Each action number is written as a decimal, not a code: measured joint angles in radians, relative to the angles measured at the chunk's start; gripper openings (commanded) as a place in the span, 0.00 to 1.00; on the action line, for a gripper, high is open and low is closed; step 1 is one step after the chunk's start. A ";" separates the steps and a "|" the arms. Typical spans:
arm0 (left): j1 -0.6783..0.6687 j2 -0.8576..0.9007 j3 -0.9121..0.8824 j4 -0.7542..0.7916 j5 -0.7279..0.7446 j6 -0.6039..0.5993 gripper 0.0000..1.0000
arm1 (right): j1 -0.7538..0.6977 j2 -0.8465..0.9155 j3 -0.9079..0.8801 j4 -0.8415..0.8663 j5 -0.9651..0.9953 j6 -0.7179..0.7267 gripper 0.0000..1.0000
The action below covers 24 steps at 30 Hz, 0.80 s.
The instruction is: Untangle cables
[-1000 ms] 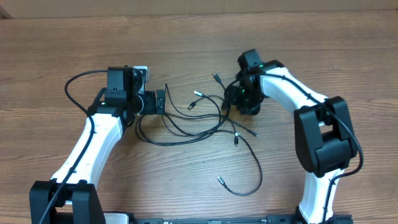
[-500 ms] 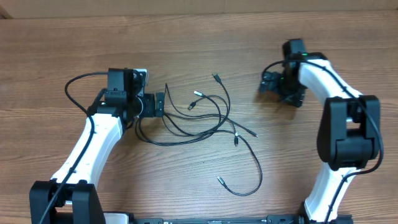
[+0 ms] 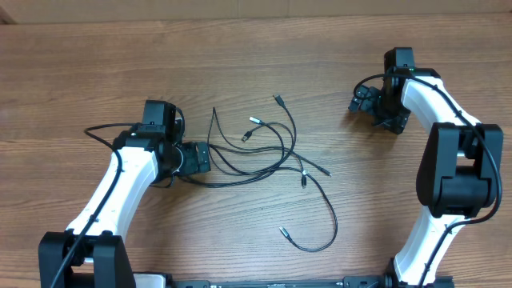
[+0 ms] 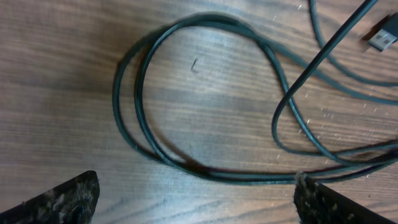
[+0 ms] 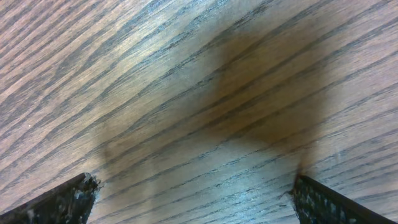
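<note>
Brown wood-grain table (image 3: 256, 48) filling all three views, grain running left to right, with a paler strip along the far edge. At left, white-and-black left arm (image 3: 120, 184) reaching in from the near edge, with a thick cord (image 3: 96, 132) looping off its wrist. Left gripper (image 3: 206, 157) low over the board, right at the left end of the cables (image 3: 282, 160). From its wrist, jaws spread wide at the two lower corners, closed on nothing; a double loop of the cables lying flat on the wood ahead of them, a silver-tipped plug (image 4: 380, 37) at the upper right. In the middle of the table, thin black strands loosely crossed over one another, small plug ends fanned toward the far side and the right, one long strand (image 3: 328, 216) curling off toward the near edge. At far right, right arm (image 3: 448, 160) bent back along the table's side, right gripper (image 3: 358, 99) well apart from the cables. From its wrist, jaws likewise wide apart and holding nothing, over bare grain darkened by a soft shadow (image 5: 267, 93).
</note>
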<state>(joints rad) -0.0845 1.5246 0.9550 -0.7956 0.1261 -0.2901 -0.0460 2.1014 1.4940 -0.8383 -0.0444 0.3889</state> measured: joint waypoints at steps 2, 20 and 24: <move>0.000 0.000 0.000 -0.001 -0.005 -0.003 1.00 | 0.000 0.000 0.000 0.000 0.000 0.000 1.00; 0.000 0.000 -0.005 -0.017 0.130 -0.022 1.00 | 0.000 0.000 0.000 0.000 0.000 0.000 1.00; 0.000 0.000 -0.026 -0.009 0.136 -0.029 1.00 | 0.000 0.000 0.000 0.000 0.000 0.000 1.00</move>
<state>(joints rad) -0.0845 1.5246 0.9295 -0.8043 0.2623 -0.3195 -0.0460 2.1014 1.4940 -0.8379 -0.0444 0.3889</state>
